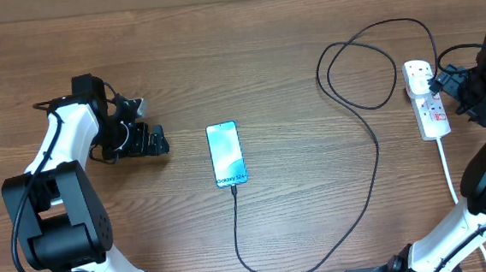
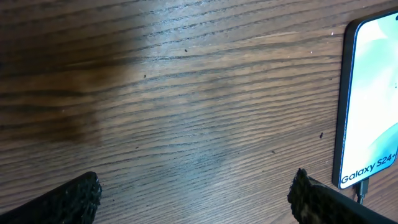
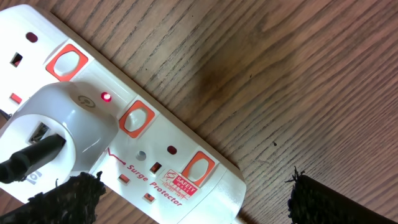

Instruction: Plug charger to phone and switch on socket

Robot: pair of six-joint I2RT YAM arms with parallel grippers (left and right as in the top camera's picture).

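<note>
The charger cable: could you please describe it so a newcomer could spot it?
On the wooden table, find the blue-screened phone in the middle. The charger cable runs from its end nearest the robot, sweeps right and loops up to the white power strip. It is thin and black, unlike the strip's thick white cord.

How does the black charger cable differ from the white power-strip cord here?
The black cable is thin; the white cord is thicker. The black cable loops widely and ends at the phone; the white cord runs off nearly straight, without loops. Both start at the power strip.
</note>
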